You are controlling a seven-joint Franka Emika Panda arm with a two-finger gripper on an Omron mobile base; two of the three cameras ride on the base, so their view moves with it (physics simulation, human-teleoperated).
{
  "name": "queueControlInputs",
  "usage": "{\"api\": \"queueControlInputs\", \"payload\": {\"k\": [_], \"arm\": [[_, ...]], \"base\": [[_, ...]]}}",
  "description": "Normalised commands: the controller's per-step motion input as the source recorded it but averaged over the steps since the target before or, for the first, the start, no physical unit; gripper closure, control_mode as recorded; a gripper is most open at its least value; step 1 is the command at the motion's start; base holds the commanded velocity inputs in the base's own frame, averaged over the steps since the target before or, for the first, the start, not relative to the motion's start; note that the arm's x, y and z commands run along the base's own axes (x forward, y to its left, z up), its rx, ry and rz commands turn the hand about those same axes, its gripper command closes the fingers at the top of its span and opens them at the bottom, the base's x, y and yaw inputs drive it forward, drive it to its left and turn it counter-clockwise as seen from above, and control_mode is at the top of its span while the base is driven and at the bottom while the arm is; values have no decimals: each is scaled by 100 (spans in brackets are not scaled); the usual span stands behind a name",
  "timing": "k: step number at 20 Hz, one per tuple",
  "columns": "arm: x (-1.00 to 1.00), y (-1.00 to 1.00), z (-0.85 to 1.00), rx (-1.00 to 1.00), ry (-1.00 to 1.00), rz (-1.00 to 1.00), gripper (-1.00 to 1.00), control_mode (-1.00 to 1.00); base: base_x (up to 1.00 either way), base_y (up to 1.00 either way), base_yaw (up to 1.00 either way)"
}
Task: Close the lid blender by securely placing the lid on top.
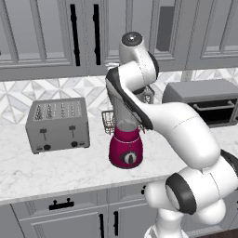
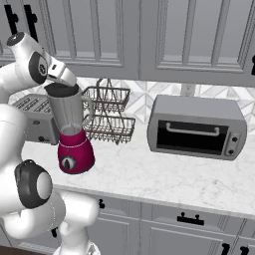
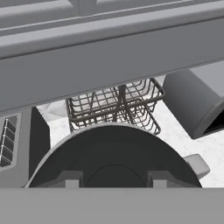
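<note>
Black lid sits pinched in my gripper, right at the mouth of the blender, which stands on the counter between the toaster and the toaster oven. I judge this the seating step. Next I'd press straight down until it sits flush, then let go; whether it is fully seated I cannot tell.

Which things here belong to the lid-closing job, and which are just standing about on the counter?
Job:
- blender
- lid, at the jar's mouth
- gripper, shut on the lid

Standing about:
- toaster
- wire basket
- toaster oven
</note>
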Motion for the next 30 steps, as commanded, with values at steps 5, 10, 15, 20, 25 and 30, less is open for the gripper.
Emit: {"api": "queueControlInputs", "payload": {"k": [5,10,15,20,25,30], "arm": [[0,-1,0,-2,0,0,100,-100],[-1,0,-1,-4,0,0,100,-100],[-2,0,-1,-3,3,0,100,-100],[-16,0,0,0,4,0,100,-100],[-27,0,0,0,1,0,100,-100],[-24,0,0,0,3,0,100,-100]], "base": [[0,0,0],[0,0,0],[0,0,0],[0,0,0],[0,0,0],[0,0,0]]}}
